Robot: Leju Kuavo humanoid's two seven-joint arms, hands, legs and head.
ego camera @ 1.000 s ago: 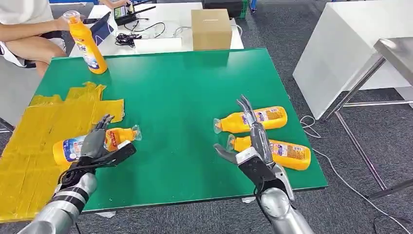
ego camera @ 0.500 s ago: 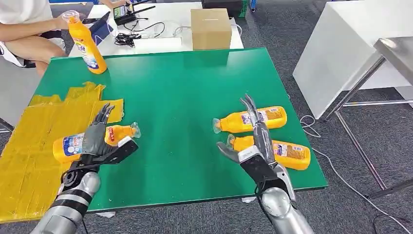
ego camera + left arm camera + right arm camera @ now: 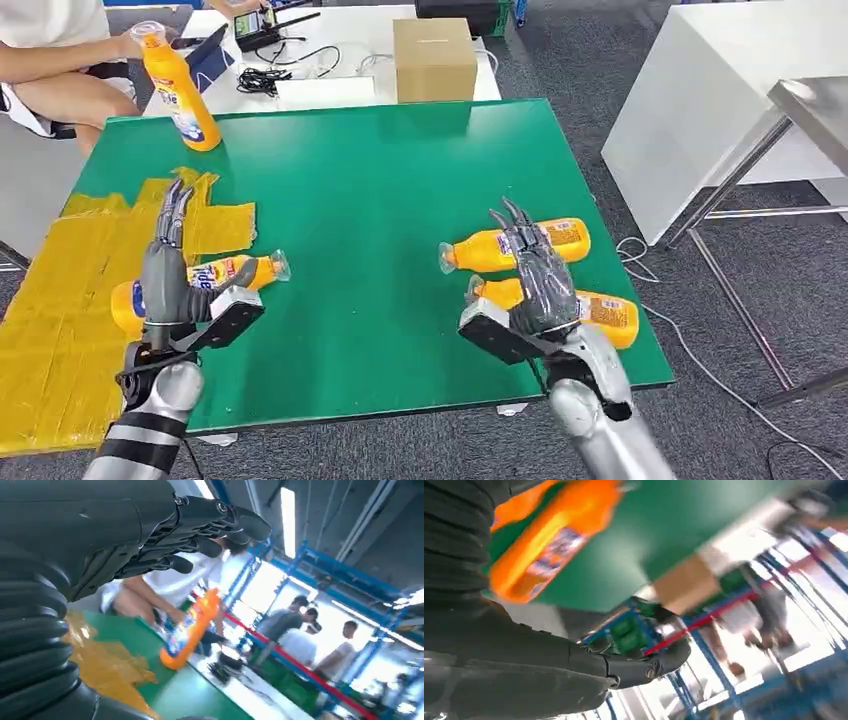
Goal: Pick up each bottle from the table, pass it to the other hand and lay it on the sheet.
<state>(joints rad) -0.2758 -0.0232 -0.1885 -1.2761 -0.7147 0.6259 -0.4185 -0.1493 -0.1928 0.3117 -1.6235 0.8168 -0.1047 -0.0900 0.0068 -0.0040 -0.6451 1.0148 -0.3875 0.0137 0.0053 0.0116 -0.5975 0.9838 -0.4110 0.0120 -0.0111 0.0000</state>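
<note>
At lower left, my left hand point(image 3: 170, 280) stands with fingers spread, holding nothing, in front of a bottle point(image 3: 225, 275) lying at the yellow sheet's point(image 3: 60, 300) edge. My right hand point(image 3: 535, 285), fingers apart and empty, partly covers two lying bottles point(image 3: 570, 238) at right; their labels are unreadable.

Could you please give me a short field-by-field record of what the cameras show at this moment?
surface: green table
sheet: yellow sheet covering the table's left side
bottle on sheet: orange bottle lying on its side, cap toward the table's middle
bottles to move: two orange bottles lying side by side at the right, far one, near one
upright bottle: at the far left corner, a person's hand behind it
left hand: open, above the sheet bottle
right hand: open, above the near bottle
</note>
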